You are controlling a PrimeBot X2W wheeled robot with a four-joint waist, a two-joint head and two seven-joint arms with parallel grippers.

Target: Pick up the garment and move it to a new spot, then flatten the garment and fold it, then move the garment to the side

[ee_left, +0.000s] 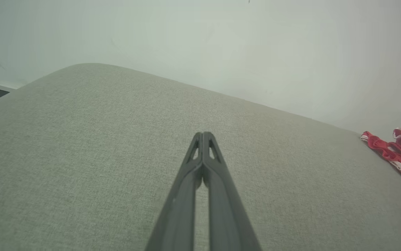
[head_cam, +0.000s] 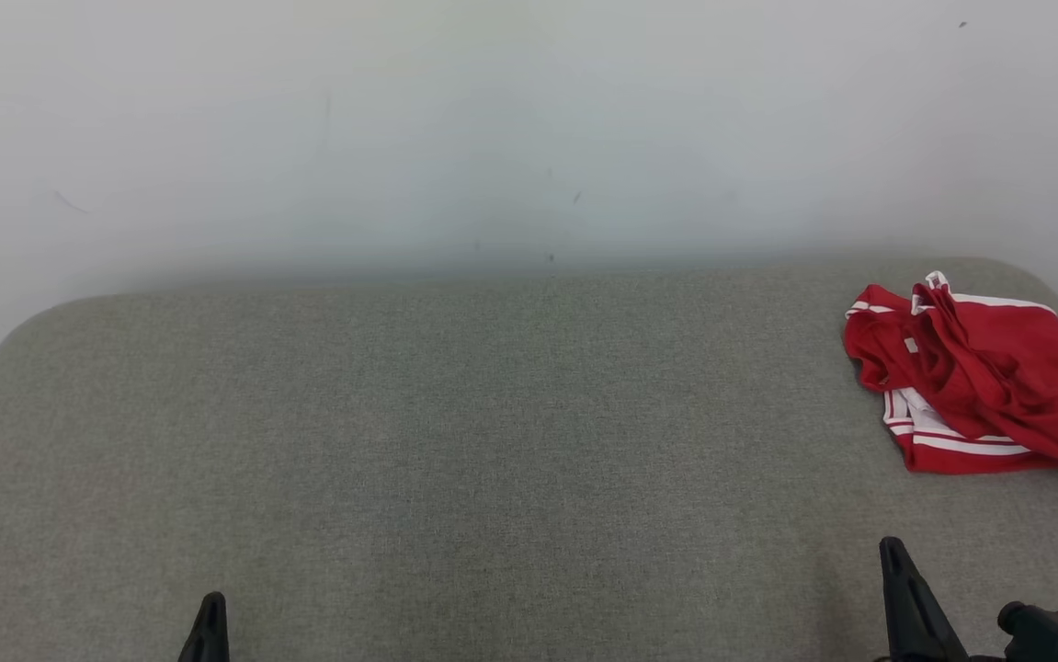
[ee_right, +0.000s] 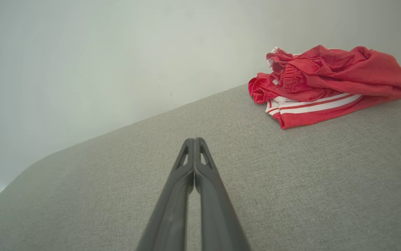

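- The garment (head_cam: pixel 979 386) (ee_left: pixel 400 153) (ee_right: pixel 325 80), red with white stripes, is lying in a crumpled heap at the table's far right corner, close to the table's right edge
- A striped hem is showing at the heap's near side, with loose red folds piling on top of it
- The heap is resting well apart from both grippers
- The right gripper (head_cam: pixel 894 565) (ee_right: pixel 194 139) is pointing across the table's near right part, its two dark fingers pressing together at the tips and gripping nothing
- The left gripper (head_cam: pixel 211 616) (ee_left: pixel 203 134) is pointing across the table's near left part, likewise closed tip to tip on nothing
- Whether either gripper is touching the table, I cannot tell
- The table (head_cam: pixel 492 414), covered in grey woven cloth with rounded far corners, is lying bare between the grippers and its far edge
- A pale wall (head_cam: pixel 492 110) is standing just behind the table's far edge
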